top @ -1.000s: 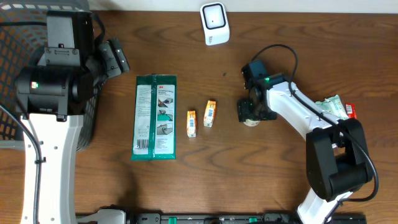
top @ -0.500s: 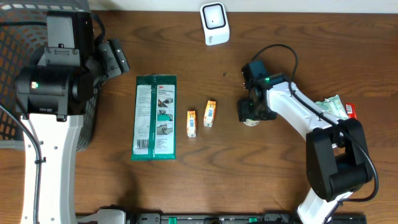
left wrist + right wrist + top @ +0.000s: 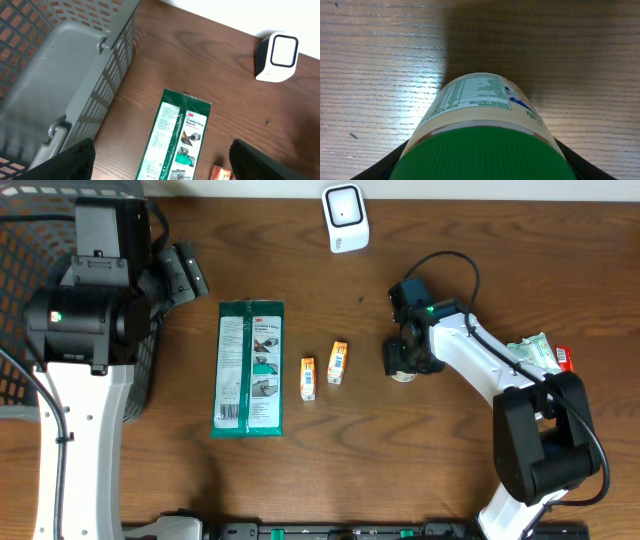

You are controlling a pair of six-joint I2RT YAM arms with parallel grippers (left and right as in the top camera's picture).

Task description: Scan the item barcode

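Observation:
A jar with a green ribbed lid (image 3: 480,155) and a cream nutrition label (image 3: 475,97) stands on the wooden table. My right gripper (image 3: 480,167) has a black finger against each side of the lid, and no gap shows. From overhead the right gripper (image 3: 405,360) covers most of the jar (image 3: 404,376). The white barcode scanner (image 3: 345,218) stands at the table's back edge, well beyond the jar. My left gripper (image 3: 185,272) hovers open by the basket, its fingertips (image 3: 70,162) wide apart above the table beside a green packet (image 3: 177,135).
The green packet (image 3: 250,368) lies flat left of centre, with two small orange boxes (image 3: 308,378) (image 3: 338,362) beside it. A grey mesh basket (image 3: 20,240) fills the far left. More packaged items (image 3: 540,352) sit at the right edge. The scanner (image 3: 277,56) also shows in the left wrist view.

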